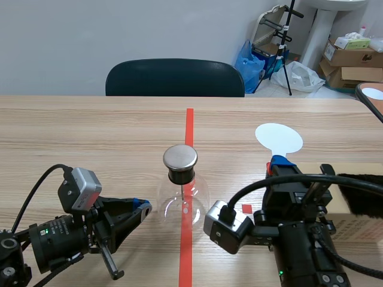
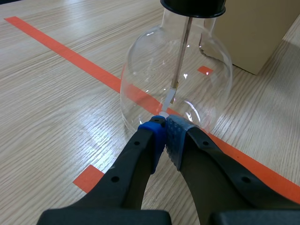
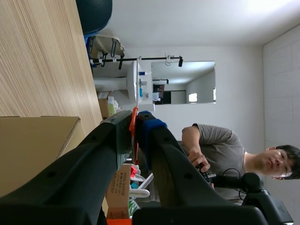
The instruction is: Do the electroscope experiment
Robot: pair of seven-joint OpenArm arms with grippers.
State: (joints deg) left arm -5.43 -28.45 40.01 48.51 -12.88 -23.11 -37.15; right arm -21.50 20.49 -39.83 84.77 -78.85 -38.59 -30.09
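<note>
Blue-padded fingers of the left gripper (image 2: pixel 164 124) are pressed together with nothing between them. Their tips sit right at the wall of the round clear glass flask (image 2: pixel 140 79), which stands straight ahead of them on the orange-red tape line; whether they touch the glass cannot be told. Inside the flask a thin metal rod (image 2: pixel 183 51) hangs from the black stopper (image 2: pixel 193 5) and ends in a pale strip (image 2: pixel 169 96). The scene view shows a flat round metal cap (image 1: pixel 180 156) on top of the stopper.

The right gripper (image 3: pixel 137 117) is clamped on the thin orange-red handle (image 3: pixel 134 129) of a white round paddle (image 1: pixel 279 139). The paddle's disc sticks out past the fingertips above the pale wooden table (image 1: pixel 90 137), apart from the flask. A brown cardboard box (image 3: pixel 33 150) lies just beside this gripper, with a piece of black fur (image 1: pixel 362 197) on it. Farther out, a dark chair (image 1: pixel 175 78) stands at the table's far edge. A standing person (image 3: pixel 220 150) appears beyond the right gripper.
</note>
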